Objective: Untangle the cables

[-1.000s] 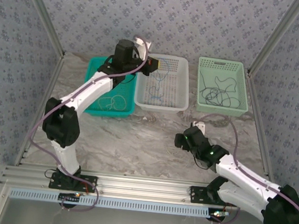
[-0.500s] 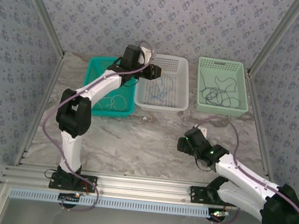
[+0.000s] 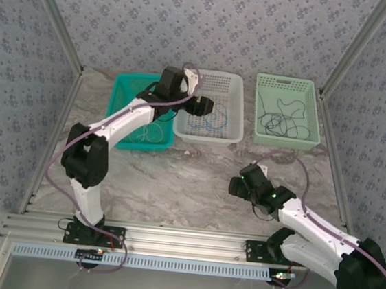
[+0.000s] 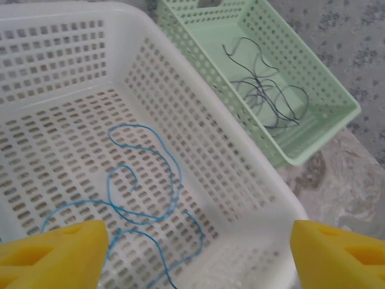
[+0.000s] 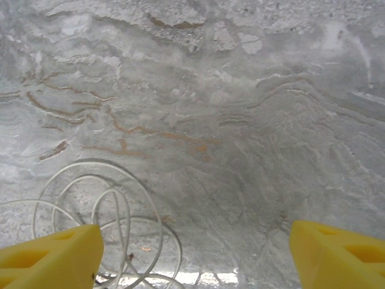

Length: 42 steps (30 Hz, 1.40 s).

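A blue cable [image 4: 157, 148] lies in loose curls on the floor of the white basket [image 4: 264, 180], also visible from above as the blue cable [image 3: 207, 122]. My left gripper [image 3: 204, 106] hovers over that basket, and in its wrist view the left gripper [image 4: 195, 256] is open and holds nothing. The black cable [image 3: 283, 123] rests in the pale green basket [image 3: 290, 84]. A pale cream cable [image 5: 108, 220] loops on the marble by the left finger of my open right gripper [image 5: 195, 256]. From above, the right gripper [image 3: 238, 185] is low over the table.
A teal basket [image 3: 126, 86] at the back left holds more pale looped wire [image 3: 146, 133]. The three baskets stand in a row at the back. Patterned walls and metal posts close in the sides. The marble table [image 3: 175, 184] stretches between the arms.
My left arm has moved lower over the white basket. The right arm has barely shifted.
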{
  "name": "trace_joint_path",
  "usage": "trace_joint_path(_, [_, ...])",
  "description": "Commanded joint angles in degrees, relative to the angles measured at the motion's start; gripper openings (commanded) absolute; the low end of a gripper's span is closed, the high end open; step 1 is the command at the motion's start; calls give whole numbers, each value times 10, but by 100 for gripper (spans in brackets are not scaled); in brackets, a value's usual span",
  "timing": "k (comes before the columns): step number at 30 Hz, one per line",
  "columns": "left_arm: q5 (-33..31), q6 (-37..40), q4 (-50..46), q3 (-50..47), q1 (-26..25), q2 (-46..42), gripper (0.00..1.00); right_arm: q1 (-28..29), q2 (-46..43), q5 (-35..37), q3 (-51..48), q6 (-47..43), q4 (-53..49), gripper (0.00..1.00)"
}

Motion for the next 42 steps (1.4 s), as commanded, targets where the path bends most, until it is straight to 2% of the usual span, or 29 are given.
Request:
trace_joint_path(1, [-17, 51, 52, -59, -21, -73, 85, -12, 0, 1, 13, -8, -15, 85])
trace_joint_path(6, [-37, 82, 97, -173, -54, -155, 99, -25, -9, 30, 13, -10, -13, 92])
trace_joint_path(11, [-60, 90, 112, -252, -88, -204, 100, -31, -19, 30, 11, -17, 12, 94])
trace_joint_path(13, [-97, 81, 132, -286, -106, -220, 99, -31, -19, 30, 11, -20, 18, 93])
trace_joint_path(16, [-120, 71, 177, -336, -134, -233, 99, -32, -19, 27, 8, -19, 29, 93])
trace_joint_path(20, [-166, 80, 163, -360, -176, -235, 99, -32, -20, 29, 9, -16, 29, 93])
trace_joint_path(25, [-144, 82, 162, -398, -196, -244, 97, -34, -22, 43, 6, -11, 24, 93])
trace_joint_path(34, [-119, 167, 101, -371, -277, -183, 86, -56, -25, 37, 0, 9, 18, 95])
trace_joint_path(42, [-119, 244, 27, -276, -285, -80, 76, -85, -87, 35, -8, 10, -22, 95])
